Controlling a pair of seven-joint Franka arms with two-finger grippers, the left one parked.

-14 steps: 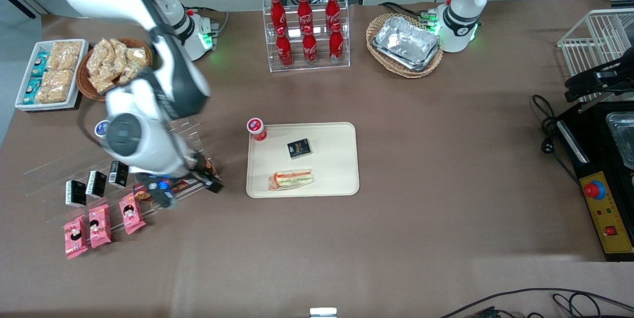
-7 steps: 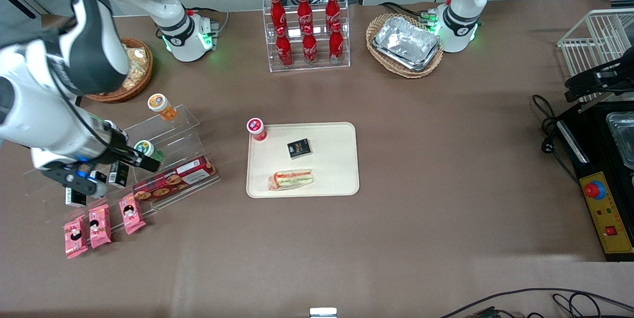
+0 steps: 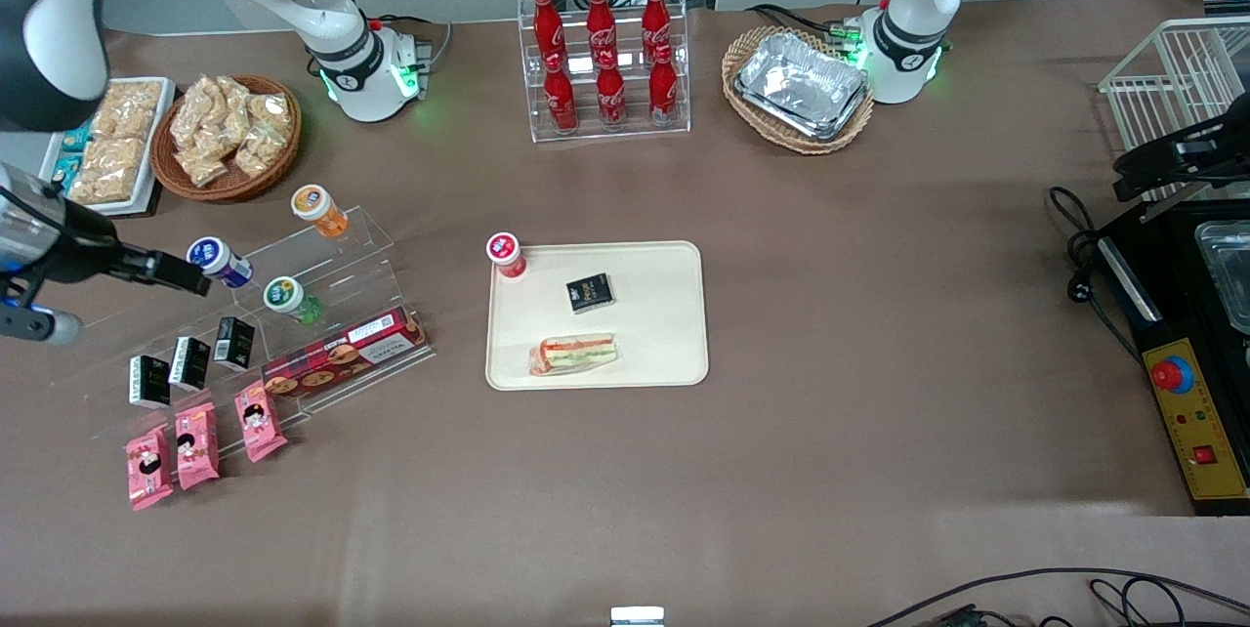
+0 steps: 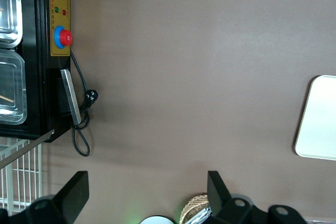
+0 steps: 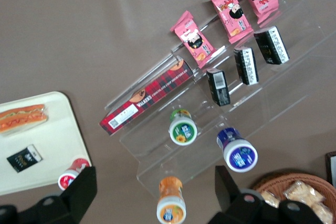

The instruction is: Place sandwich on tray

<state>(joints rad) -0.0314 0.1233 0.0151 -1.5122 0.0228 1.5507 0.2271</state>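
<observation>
Cream-beige plastic is catching the light mid-table: the flat rectangular tray with rounded corners (image 3: 652, 314) is lying well away from the right arm's gripper (image 5: 152, 187), toward the parked arm's end. That gripper is hanging high above the clear acrylic stepped rack (image 3: 332, 261) at the working arm's end, its two dark fingers (image 5: 84, 187) spread wide with nothing between them. On the tray, along the edge nearest the front camera, the clear-wrapped wedge sandwich (image 3: 574, 354) is resting flat, pale bread showing red and green filling. A small black box (image 3: 590, 292) is sitting on the tray too, and a red-capped little bottle (image 3: 506, 253) is standing at its corner. Under the gripper, a long red tartan biscuit box (image 5: 147, 100) is lying on the rack.
</observation>
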